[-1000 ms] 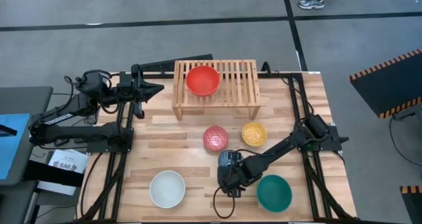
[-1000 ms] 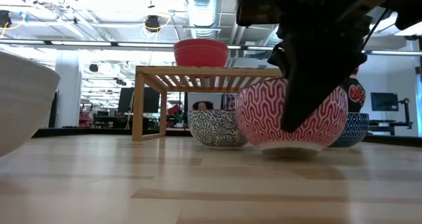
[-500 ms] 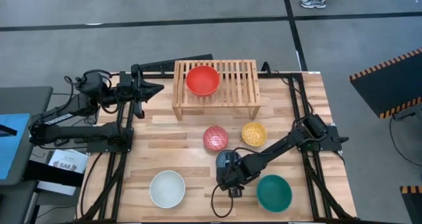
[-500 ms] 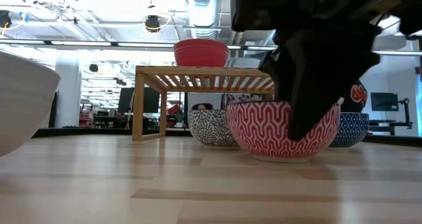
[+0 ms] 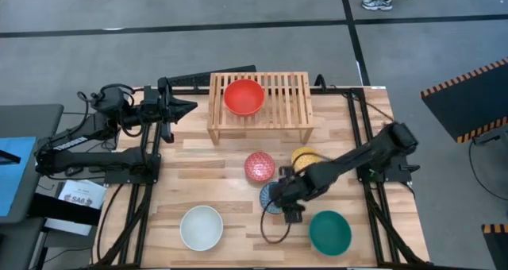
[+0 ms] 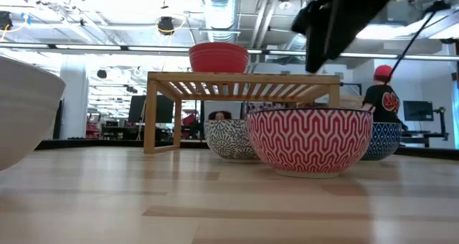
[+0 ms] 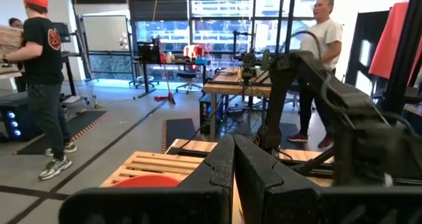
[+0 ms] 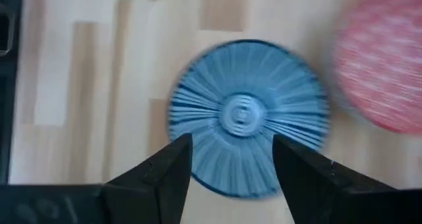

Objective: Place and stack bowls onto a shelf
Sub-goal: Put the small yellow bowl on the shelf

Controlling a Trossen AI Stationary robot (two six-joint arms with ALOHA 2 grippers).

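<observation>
The blue-and-white striped bowl (image 8: 249, 117) sat on the surface (image 5: 230, 183) near its front, just beside the pink-red patterned bowl (image 5: 259, 166) and not far from the teal bowl (image 5: 329, 232). The yellow patterned bowl (image 5: 302, 155) lay half under the right arm. Only the red bowl (image 5: 244, 96) was up on the shelf (image 5: 290, 95), toward its left end; the white bowl (image 5: 201, 227) waited at the front left.

The right gripper (image 8: 232, 159) hung over the striped bowl with its fingers apart, holding nothing, one finger to each side of the bowl's centre in its wrist view. We judged the step to be a release of this bowl. To do it well, we would open the fingers with the bowl at rest on the surface, clear of the pink-red neighbour, then lift the empty gripper straight.

The left gripper (image 7: 232, 178) waited beside the shelf's left end, fingers pressed together.

The right wrist view alone showed the striped bowl's radial pattern and the finger spread; from above the arm covered most of it. The low view gave what neither did: the patterned bowls standing upright on the surface, and the red bowl seated level on the slats.
</observation>
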